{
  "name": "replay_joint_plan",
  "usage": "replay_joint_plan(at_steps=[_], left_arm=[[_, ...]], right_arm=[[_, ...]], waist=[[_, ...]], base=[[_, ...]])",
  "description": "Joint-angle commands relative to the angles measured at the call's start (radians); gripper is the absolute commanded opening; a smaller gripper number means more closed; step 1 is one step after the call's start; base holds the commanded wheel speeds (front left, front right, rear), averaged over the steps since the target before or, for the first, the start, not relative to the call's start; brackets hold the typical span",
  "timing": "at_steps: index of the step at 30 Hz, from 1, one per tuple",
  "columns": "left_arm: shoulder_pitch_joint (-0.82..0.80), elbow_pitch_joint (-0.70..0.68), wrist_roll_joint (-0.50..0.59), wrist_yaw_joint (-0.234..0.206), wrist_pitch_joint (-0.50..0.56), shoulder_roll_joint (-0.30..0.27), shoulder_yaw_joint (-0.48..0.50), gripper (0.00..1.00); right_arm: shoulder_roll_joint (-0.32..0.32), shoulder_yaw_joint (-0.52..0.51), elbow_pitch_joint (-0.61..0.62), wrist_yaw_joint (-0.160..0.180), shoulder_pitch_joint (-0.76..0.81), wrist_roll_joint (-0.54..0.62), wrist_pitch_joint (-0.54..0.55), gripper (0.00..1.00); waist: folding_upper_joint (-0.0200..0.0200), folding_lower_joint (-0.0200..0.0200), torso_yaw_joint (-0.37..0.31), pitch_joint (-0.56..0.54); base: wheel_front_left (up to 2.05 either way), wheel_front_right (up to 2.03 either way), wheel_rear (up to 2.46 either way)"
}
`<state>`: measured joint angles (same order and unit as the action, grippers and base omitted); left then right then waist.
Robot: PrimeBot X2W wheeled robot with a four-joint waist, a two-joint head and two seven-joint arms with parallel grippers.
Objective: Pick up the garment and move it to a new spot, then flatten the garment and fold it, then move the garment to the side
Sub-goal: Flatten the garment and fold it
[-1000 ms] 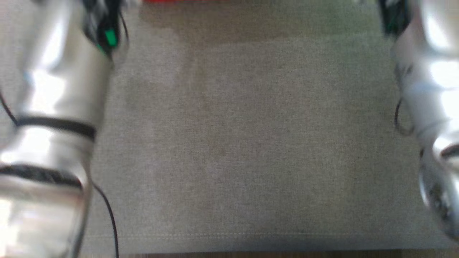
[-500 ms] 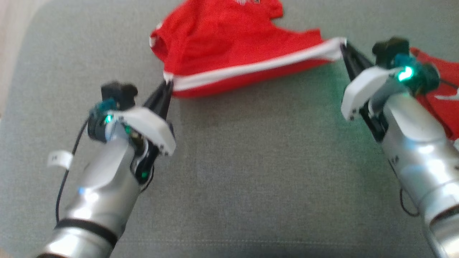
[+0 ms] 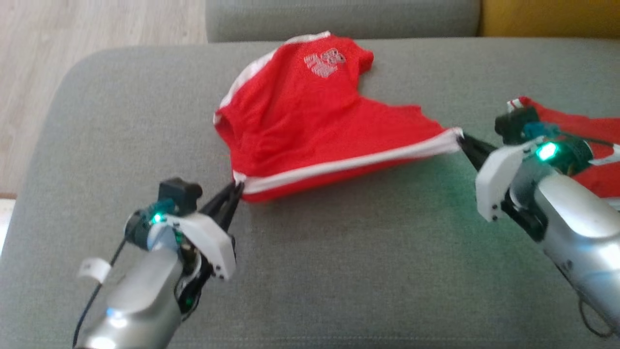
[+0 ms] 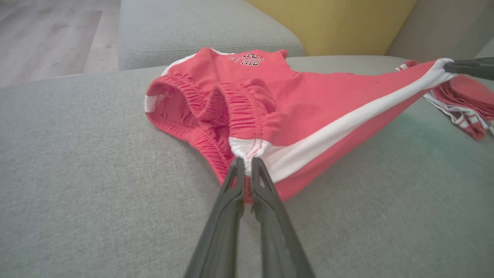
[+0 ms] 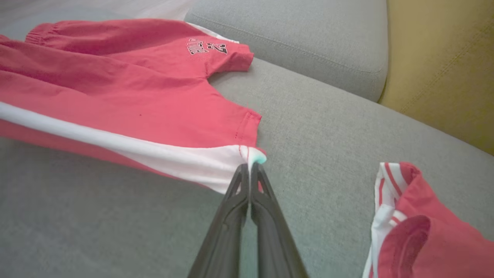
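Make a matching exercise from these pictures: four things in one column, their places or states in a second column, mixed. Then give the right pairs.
1. left gripper
2. right gripper
3. second red garment
4. yellow cushion

A. lies folded, apart from the red shorts
B. shut on the hem corner of the red shorts
C. behind the grey sofa seat
D. shut on the elastic waistband of the red shorts

Pairs: 1-D; 2-B; 3-A; 4-C
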<state>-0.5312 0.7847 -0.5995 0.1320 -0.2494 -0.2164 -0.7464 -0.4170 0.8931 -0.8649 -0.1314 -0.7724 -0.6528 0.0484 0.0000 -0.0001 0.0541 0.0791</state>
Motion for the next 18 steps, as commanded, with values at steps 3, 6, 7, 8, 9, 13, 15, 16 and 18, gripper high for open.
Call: replay_joint_plan(at_steps=[3, 6, 7, 8, 9, 13, 15, 16, 18], left_arm=[[0.015, -0.048, 0.006, -0.001, -0.009, -0.048, 0.000, 0.00], [0.059, -0.081, -0.009, -0.001, 0.013, -0.064, -0.030, 0.00], [0.075, -0.096, -0.015, -0.001, 0.019, -0.071, -0.037, 0.00], [0.089, -0.112, -0.021, -0.001, 0.026, -0.079, -0.043, 0.00], [0.103, -0.131, -0.025, -0.001, 0.033, -0.087, -0.048, 0.00], [0.160, -0.221, -0.043, -0.006, 0.070, -0.121, -0.057, 0.00], [0.190, -0.274, -0.052, -0.012, 0.096, -0.139, -0.063, 0.00], [0.205, -0.303, -0.055, -0.017, 0.111, -0.148, -0.067, 0.00], [0.221, -0.333, -0.059, -0.022, 0.126, -0.157, -0.071, 0.00]], right_arm=[[-0.086, 0.059, 0.085, 0.001, 0.033, -0.081, 0.056, 0.00], [-0.140, 0.106, 0.142, 0.001, 0.055, -0.139, 0.108, 0.00], [-0.158, 0.125, 0.163, 0.001, 0.064, -0.156, 0.128, 0.00], [-0.175, 0.141, 0.184, 0.001, 0.072, -0.175, 0.149, 0.00], [-0.194, 0.154, 0.204, 0.001, 0.079, -0.195, 0.169, 0.00], [-0.270, 0.197, 0.283, 0.001, 0.103, -0.262, 0.241, 0.00], [-0.306, 0.208, 0.314, 0.001, 0.118, -0.295, 0.274, 0.00], [-0.324, 0.213, 0.328, 0.001, 0.126, -0.311, 0.293, 0.00], [-0.342, 0.218, 0.343, 0.001, 0.134, -0.326, 0.312, 0.00]], waist=[[0.0000, 0.0001, -0.009, -0.047], [0.0000, 0.0001, -0.013, -0.080], [0.0000, 0.0001, -0.015, -0.090], [0.0000, 0.0001, -0.016, -0.097], [0.0000, 0.0001, -0.017, -0.103], [0.0000, 0.0001, -0.017, -0.119], [0.0000, 0.0001, -0.015, -0.124], [0.0000, 0.0001, -0.014, -0.127], [0.0000, 0.0001, -0.012, -0.128]], base=[[0.00, 0.00, 0.00], [0.00, 0.00, 0.00], [0.00, 0.00, 0.00], [0.00, 0.00, 0.00], [0.00, 0.00, 0.00], [0.00, 0.00, 0.00], [0.00, 0.00, 0.00], [0.00, 0.00, 0.00], [0.00, 0.00, 0.00]])
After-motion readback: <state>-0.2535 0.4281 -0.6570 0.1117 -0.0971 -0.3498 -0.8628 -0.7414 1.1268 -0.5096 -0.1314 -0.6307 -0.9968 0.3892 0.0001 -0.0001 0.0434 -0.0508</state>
